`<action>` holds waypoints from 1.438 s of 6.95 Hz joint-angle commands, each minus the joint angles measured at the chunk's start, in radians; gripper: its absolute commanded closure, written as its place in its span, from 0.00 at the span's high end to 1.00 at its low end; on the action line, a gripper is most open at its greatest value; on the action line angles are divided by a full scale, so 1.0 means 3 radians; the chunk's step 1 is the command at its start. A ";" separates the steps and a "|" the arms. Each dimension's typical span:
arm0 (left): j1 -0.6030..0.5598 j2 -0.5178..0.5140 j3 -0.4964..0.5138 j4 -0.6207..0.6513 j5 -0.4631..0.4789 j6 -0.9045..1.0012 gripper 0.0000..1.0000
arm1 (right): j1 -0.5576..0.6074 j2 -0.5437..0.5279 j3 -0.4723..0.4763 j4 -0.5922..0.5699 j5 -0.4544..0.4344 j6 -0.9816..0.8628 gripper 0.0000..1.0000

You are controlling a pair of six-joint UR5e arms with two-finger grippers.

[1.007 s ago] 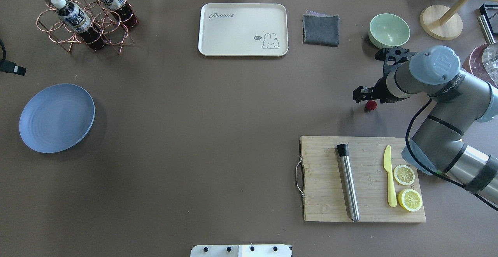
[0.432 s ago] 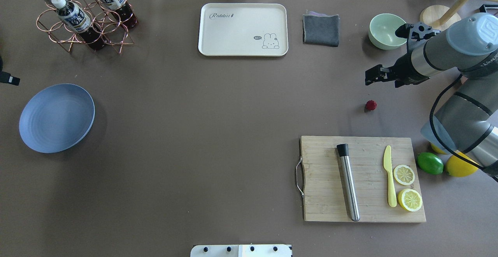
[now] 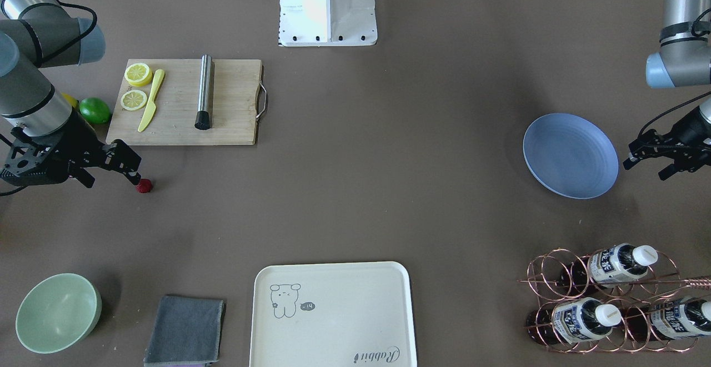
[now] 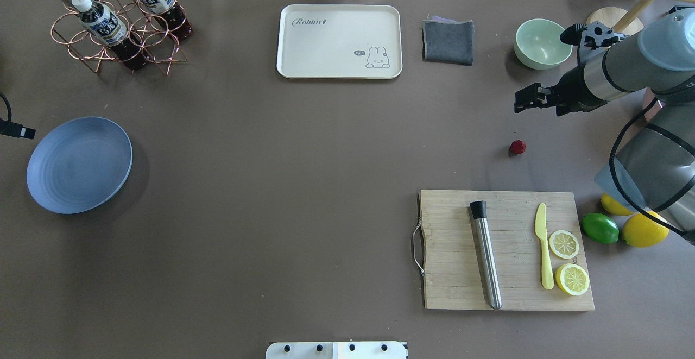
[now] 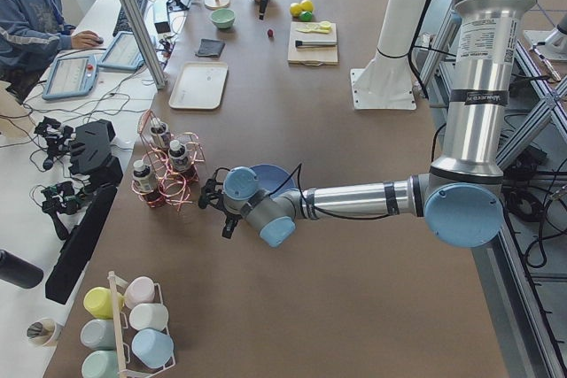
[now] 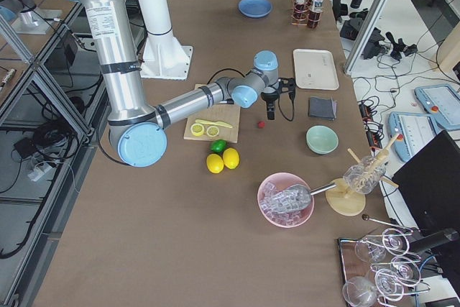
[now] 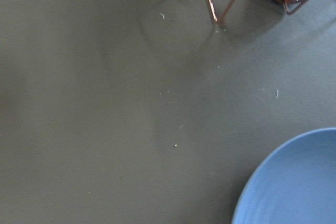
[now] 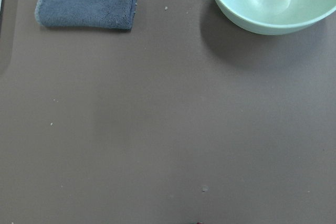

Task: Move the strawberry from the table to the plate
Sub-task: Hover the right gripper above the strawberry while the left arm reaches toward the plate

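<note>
The strawberry (image 4: 517, 147), small and dark red, lies on the bare table (image 4: 304, 147) just beyond the cutting board, also seen as the strawberry (image 3: 144, 186). My right gripper (image 4: 535, 104) hovers a little past it toward the green bowl, open and empty; in the front-facing view the right gripper (image 3: 111, 178) has one fingertip close beside the berry. Far across the table sits the light blue plate (image 4: 79, 164), with nothing on it. My left gripper (image 3: 647, 170) hangs open just outside the plate (image 3: 571, 156). Neither wrist view shows fingers.
A wooden cutting board (image 4: 450, 288) holds a steel muddler, a yellow knife and two lemon slices. A lime (image 4: 600, 227) and lemons lie beside it. A green bowl (image 4: 543, 43), grey cloth (image 4: 448, 41), cream tray (image 4: 339, 41) and copper bottle rack (image 4: 117, 22) line the far edge.
My right gripper has lifted off the strawberry and drawn back toward the green bowl. The berry stays where it was. The arm's move uncovered the lime and lemons.
</note>
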 commanded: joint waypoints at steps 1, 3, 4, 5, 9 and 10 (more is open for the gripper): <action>0.0110 0.0005 0.0019 -0.0264 -0.0015 -0.0279 0.85 | 0.0005 -0.0006 0.0008 0.0003 -0.0017 0.0004 1.00; 0.0151 0.0005 0.0106 -0.0291 -0.0010 -0.0260 0.69 | 0.0000 -0.0011 0.0013 0.0003 -0.0017 0.0004 1.00; 0.0151 0.0005 0.0116 -0.0331 -0.0010 -0.0260 0.54 | 0.0005 -0.0011 0.0008 0.0003 -0.0017 0.0009 1.00; 0.0237 0.0010 0.0117 -0.0398 -0.0010 -0.0270 0.38 | 0.0000 -0.0022 0.0013 0.0013 -0.0017 0.0004 1.00; 0.0294 -0.0026 -0.0142 -0.0455 -0.0020 -0.0707 0.00 | 0.0000 -0.0017 0.0013 0.0023 -0.0012 0.0009 1.00; 0.0294 -0.0132 -0.0316 -0.0424 -0.0020 -0.1247 0.00 | 0.0000 -0.0017 0.0013 0.0023 -0.0017 0.0019 1.00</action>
